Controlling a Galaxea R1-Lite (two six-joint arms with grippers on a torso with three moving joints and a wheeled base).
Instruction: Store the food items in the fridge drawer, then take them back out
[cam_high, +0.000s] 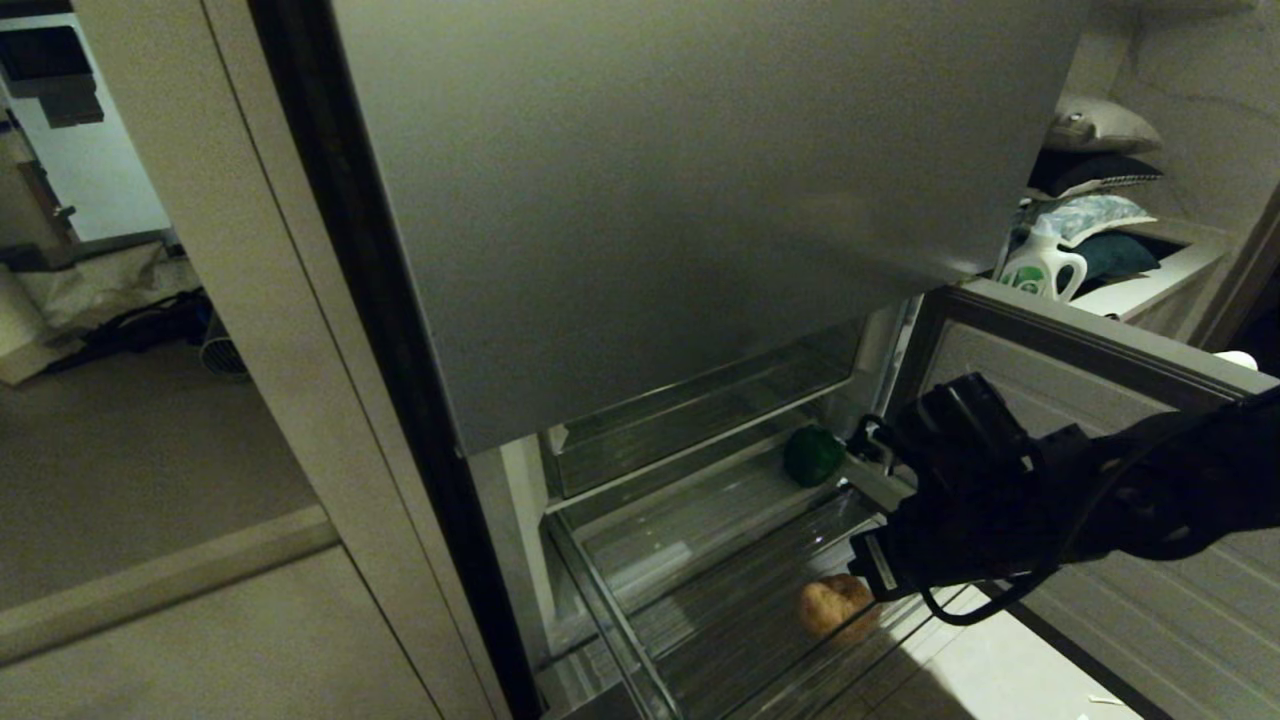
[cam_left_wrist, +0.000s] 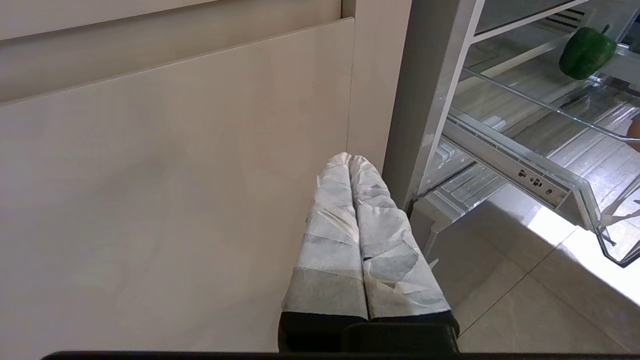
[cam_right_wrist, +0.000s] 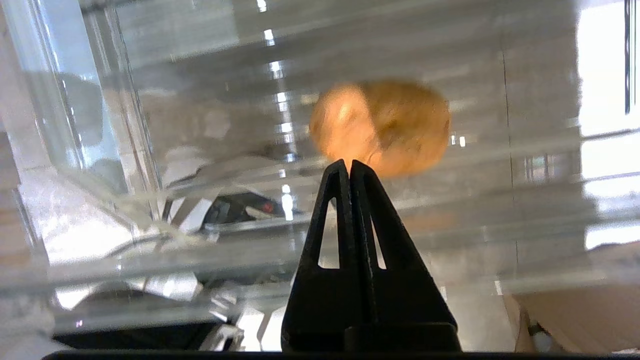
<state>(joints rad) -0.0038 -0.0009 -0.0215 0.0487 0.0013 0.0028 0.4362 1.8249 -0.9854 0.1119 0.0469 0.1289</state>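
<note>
I see a dim room with a tall beige cabinet panel (cam_high: 200, 300) on the left, pale floor (cam_high: 120, 450) beyond it and clutter far left. On the far right, stacked cushions (cam_high: 1095, 170) sit on a shelf beside a white-and-green detergent jug (cam_high: 1040, 265). Bright light falls on pale floor tiles (cam_high: 1010, 670) near right.

Two food items sit in the fridge: one brown potato (cam_high: 836, 604) and one green pepper (cam_high: 812, 455). One clear drawer (cam_high: 610, 620) is pulled out. One detergent jug (cam_high: 1042, 264) stands on the shelf beside the fridge. Two grippers show, one left gripper (cam_left_wrist: 349, 159) and one right gripper (cam_right_wrist: 349, 164).
</note>
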